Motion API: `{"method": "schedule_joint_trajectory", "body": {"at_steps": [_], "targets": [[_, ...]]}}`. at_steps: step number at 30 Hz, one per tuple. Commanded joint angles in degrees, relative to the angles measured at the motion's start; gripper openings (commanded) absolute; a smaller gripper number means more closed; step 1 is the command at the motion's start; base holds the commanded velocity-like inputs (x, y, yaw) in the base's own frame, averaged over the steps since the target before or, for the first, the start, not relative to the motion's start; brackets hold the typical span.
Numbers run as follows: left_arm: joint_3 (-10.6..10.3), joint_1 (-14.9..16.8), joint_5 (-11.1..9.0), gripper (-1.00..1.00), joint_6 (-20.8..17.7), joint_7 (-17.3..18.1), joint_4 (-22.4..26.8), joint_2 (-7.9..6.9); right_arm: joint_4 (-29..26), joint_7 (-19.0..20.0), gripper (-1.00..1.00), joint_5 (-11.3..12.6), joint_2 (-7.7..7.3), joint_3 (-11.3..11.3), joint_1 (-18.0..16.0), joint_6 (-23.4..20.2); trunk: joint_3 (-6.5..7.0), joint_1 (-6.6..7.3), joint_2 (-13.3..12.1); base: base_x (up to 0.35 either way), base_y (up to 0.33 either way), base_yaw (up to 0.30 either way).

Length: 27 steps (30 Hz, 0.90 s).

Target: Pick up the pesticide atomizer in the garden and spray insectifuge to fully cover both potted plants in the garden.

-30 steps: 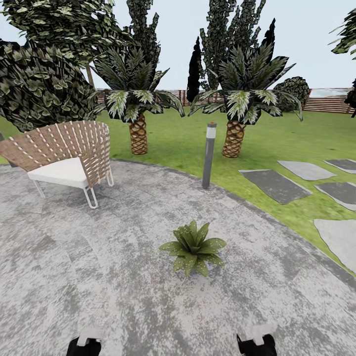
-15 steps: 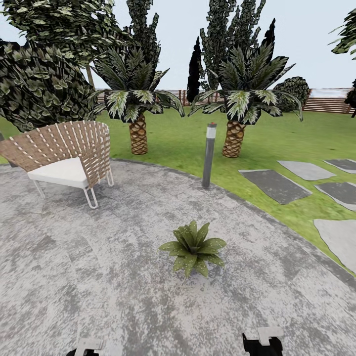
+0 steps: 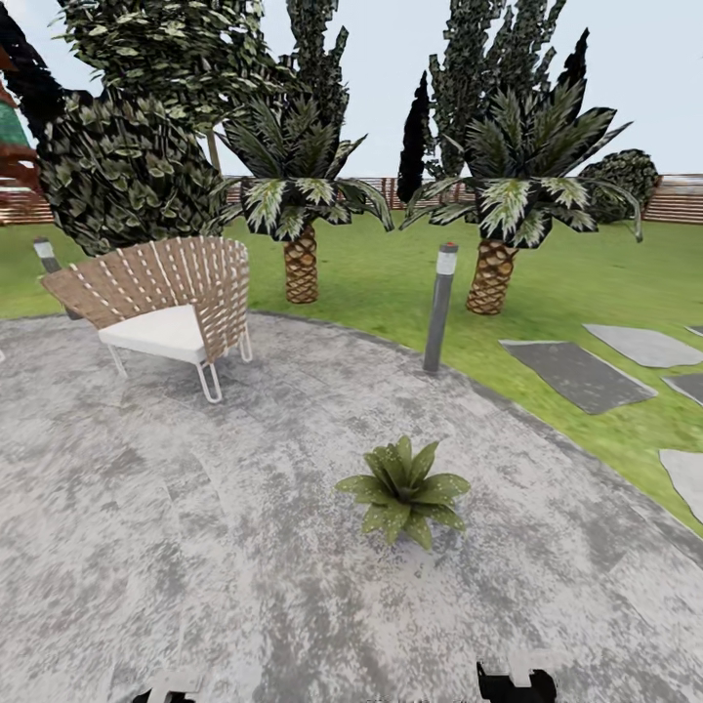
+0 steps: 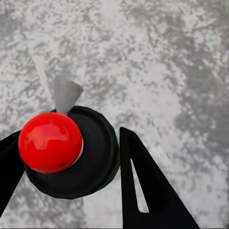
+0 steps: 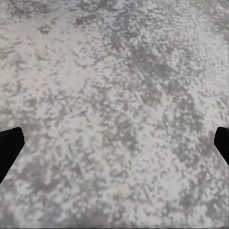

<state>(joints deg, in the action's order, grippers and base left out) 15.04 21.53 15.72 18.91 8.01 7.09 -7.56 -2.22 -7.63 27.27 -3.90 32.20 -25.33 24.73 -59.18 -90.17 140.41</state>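
Note:
One potted plant (image 3: 403,488), a low rosette of speckled green leaves, sits on the grey stone patio (image 3: 225,566) ahead of me and slightly right. The second potted plant is out of view. In the left wrist view, the pesticide atomizer (image 4: 98,160) appears end-on as a dark round body with a red knob and a grey nozzle. My left gripper (image 4: 67,143) is shut on it. The tops of the left gripper (image 3: 174,686) and right gripper (image 3: 517,682) show at the head view's bottom edge. The right gripper (image 5: 114,143) is open over bare patio.
A woven brown chair (image 3: 166,303) with a white seat stands at the back left of the patio. A grey bollard lamp (image 3: 439,308) stands at the patio's far rim. Two palms (image 3: 301,264) grow on the lawn (image 3: 391,283) beyond. Stepping stones (image 3: 576,371) lie to the right, and the fence (image 3: 674,200) is far back.
The whole head view has shifted, with plant, chair and lamp now further right, so the camera has turned left. The left gripper's top sits lower in the picture than a second ago.

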Motion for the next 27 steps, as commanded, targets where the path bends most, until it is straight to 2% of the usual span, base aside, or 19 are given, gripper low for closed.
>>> {"method": "schedule_joint_trajectory", "body": {"at_steps": [1,4,9,18,27], "targets": [[0.5,0.0,0.4,-1.0,0.2,0.3,-0.1,0.0,-0.1,-0.3,1.0,0.3,0.18,0.5,0.1,0.1,-0.05,0.04,0.0,-0.253,0.005,0.28],[0.6,0.0,0.3,-1.0,0.2,0.2,-0.1,0.0,0.0,-0.3,1.0,0.3,0.88,0.5,0.4,0.1,-0.05,0.04,0.0,-0.302,0.071,0.28],[0.8,0.0,0.2,-1.0,0.2,0.2,-0.1,0.0,-0.1,-0.3,1.0,0.3,1.13,0.5,0.5,0.1,-0.05,0.04,0.0,-0.233,0.207,0.28],[0.9,0.0,0.2,-1.0,0.2,0.1,0.0,0.0,-0.1,-0.3,1.0,0.3,1.18,0.5,0.5,0.1,-0.44,0.04,0.0,-0.015,0.284,0.257],[0.8,0.0,0.2,-1.0,0.1,0.2,0.0,0.04,-0.1,-0.3,1.0,0.3,1.21,0.5,0.5,0.1,-0.99,0.04,0.0,0.0,0.024,0.223]]}}
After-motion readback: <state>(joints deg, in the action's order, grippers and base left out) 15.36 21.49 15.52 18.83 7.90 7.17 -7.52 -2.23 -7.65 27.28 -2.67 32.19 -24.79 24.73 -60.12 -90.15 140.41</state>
